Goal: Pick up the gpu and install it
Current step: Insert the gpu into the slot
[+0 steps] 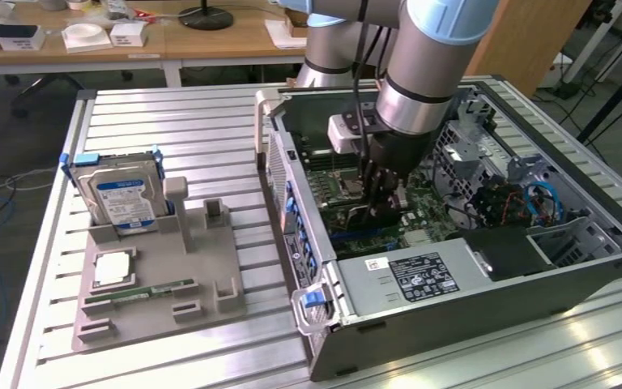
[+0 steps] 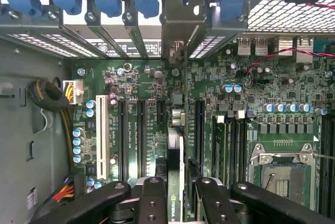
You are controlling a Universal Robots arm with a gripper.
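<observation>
One gpu [image 2: 180,124] in one end effector [image 2: 180,195]

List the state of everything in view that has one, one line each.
gripper: shut on the gpu, down inside the case.
gpu: held on edge over the motherboard; whether it is seated cannot be told.
computer case: on its side, side panel off.
hard drive: upright in the grey holder.
memory stick: standing on its long edge in the holder.
CPU socket: empty.

Case walls [image 1: 282,174] close around tool [image 1: 381,212]
</observation>
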